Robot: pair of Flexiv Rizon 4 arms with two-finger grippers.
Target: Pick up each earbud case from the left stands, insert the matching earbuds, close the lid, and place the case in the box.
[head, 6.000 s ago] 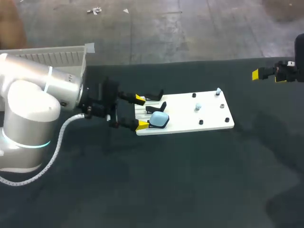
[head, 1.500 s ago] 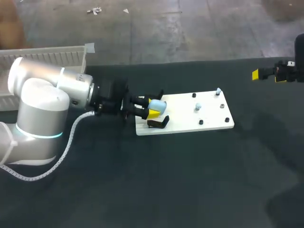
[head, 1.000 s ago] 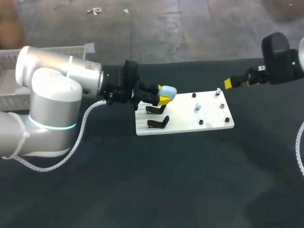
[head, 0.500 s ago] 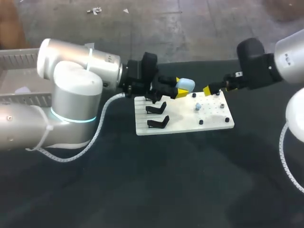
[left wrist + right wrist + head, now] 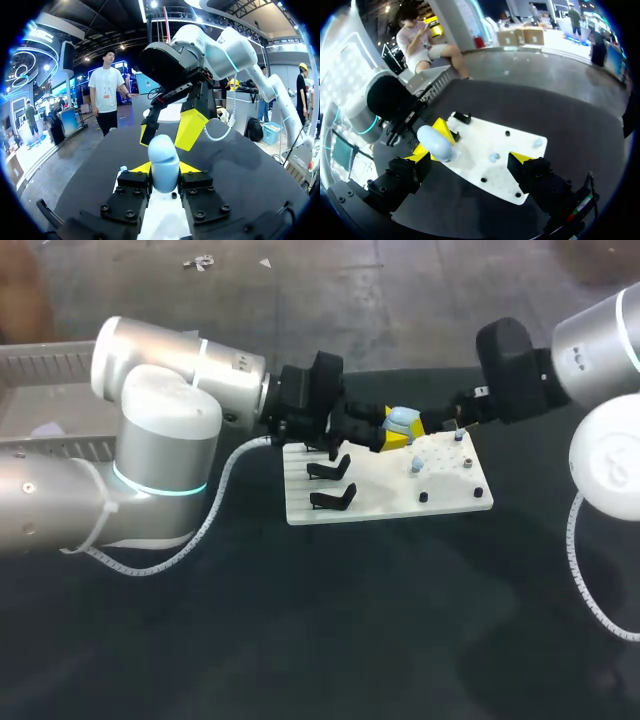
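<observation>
A light blue earbud case (image 5: 403,419) hangs over the white board (image 5: 390,502), with my left gripper (image 5: 396,433) shut on it. In the left wrist view the case (image 5: 163,161) stands upright between the left gripper's (image 5: 165,169) yellow tips. My right gripper (image 5: 432,423) is open right in front of it, and in the left wrist view its fingers (image 5: 191,128) stand just past the case. In the right wrist view the case (image 5: 436,141) lies beside one finger of the right gripper (image 5: 471,156). Two pale blue earbuds (image 5: 416,466) (image 5: 459,434) sit on the board.
Two empty black stands (image 5: 330,470) (image 5: 332,499) are on the board's left part, with small black pegs (image 5: 423,497) on its right part. A white box (image 5: 40,347) stands at the table's back left, behind my left arm.
My left arm has lifted the case higher and carried it right over the board. My right arm has come in leftward until its open gripper is at the case.
</observation>
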